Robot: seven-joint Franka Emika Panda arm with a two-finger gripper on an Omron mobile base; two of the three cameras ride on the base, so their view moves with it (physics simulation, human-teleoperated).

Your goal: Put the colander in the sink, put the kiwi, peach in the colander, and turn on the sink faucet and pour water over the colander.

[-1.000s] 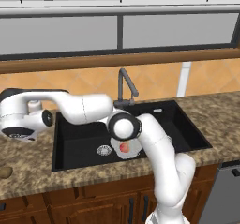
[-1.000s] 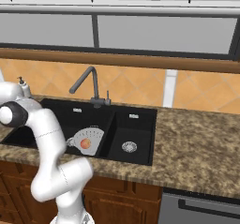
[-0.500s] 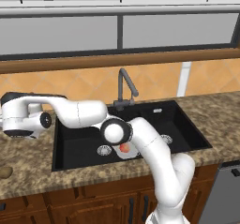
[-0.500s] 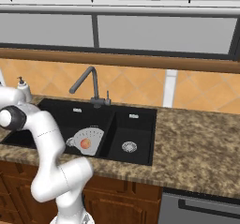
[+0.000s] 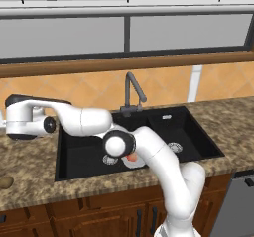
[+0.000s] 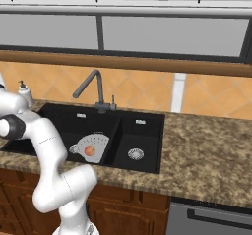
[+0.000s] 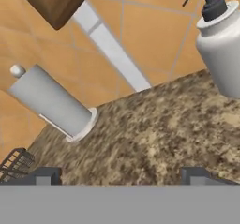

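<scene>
Left of the black double-basin sink (image 5: 89,151), our open hand (image 7: 122,174) hovers above the speckled granite table (image 7: 154,134), the small brown fuzzy kiwi (image 5: 5,182) nearer the front edge.

You face a speckled brown granite bench (image 6: 206,150) running under the tiled wall. Set into it is the black double-basin sink (image 6: 142,135), with the dark faucet (image 6: 96,89) rising at the sink's 12 o'clock rim. On the bench at the sink's 9 o'clock stand a white soap pump bottle (image 7: 222,47) and a paper-towel roll (image 7: 51,101). The kiwi (image 5: 5,182) lies at 8 o'clock, near the front edge.
</scene>
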